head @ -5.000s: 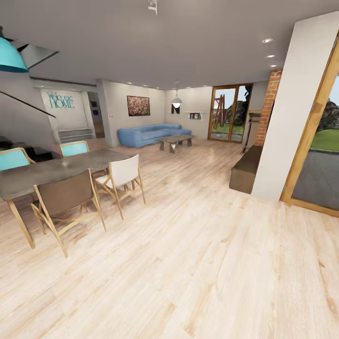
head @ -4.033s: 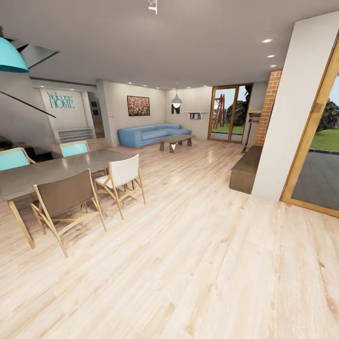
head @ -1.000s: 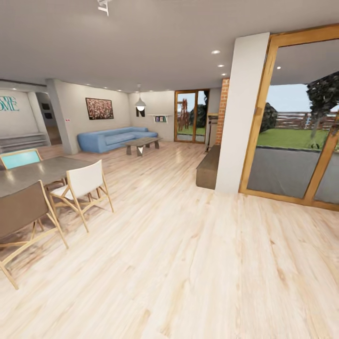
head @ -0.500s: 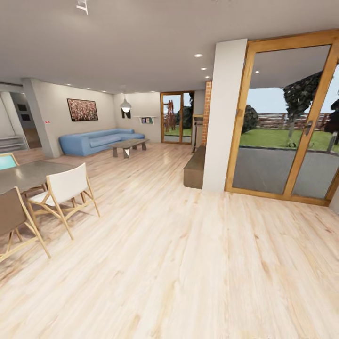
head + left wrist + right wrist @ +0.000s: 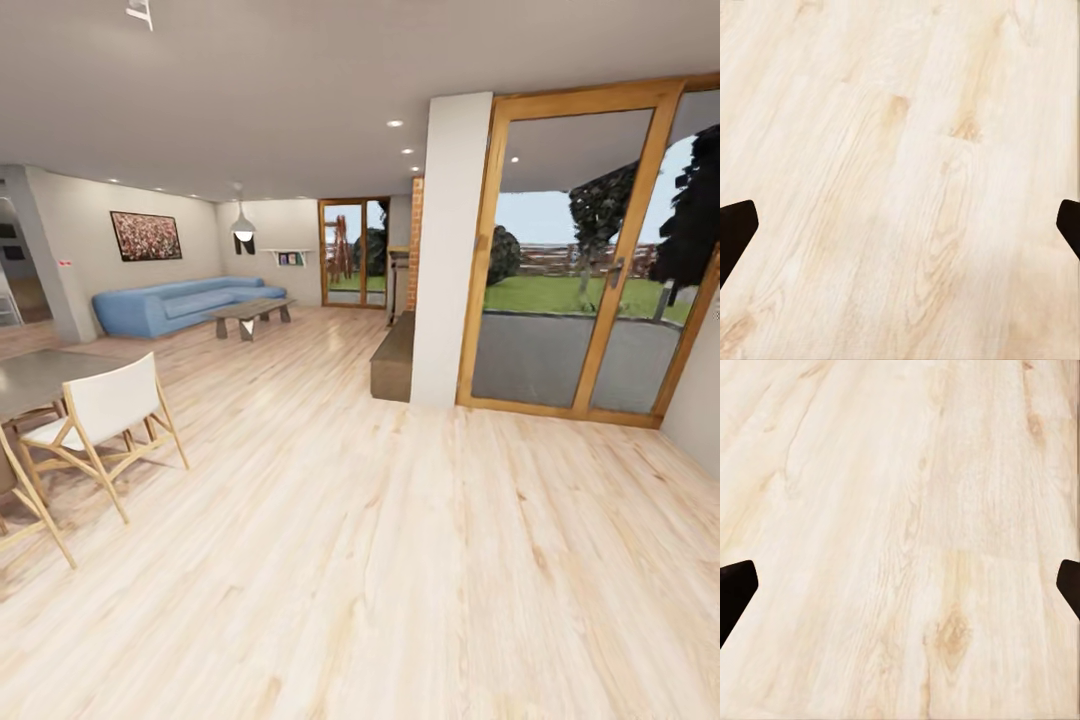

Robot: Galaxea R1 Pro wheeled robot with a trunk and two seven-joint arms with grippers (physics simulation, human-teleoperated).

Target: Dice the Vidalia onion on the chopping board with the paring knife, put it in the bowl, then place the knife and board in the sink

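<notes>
The sink, onion, chopping board, paring knife, bowl and countertop are out of view; I am in a living and dining room. In the left wrist view my left gripper is open, its dark fingertips far apart over the pale wood floor, with nothing between them. My right gripper is likewise open above the floor, its fingertips at the frame's edges.
A grey dining table and a white folding chair stand at the left. Farther back are a blue sofa and a coffee table. A white pillar, a low bench and wood-framed glass doors lie to the right.
The camera has swung to the right, so the whole picture has slid left: the table and chairs leave at the left, and the glass doors have come fully into view.
</notes>
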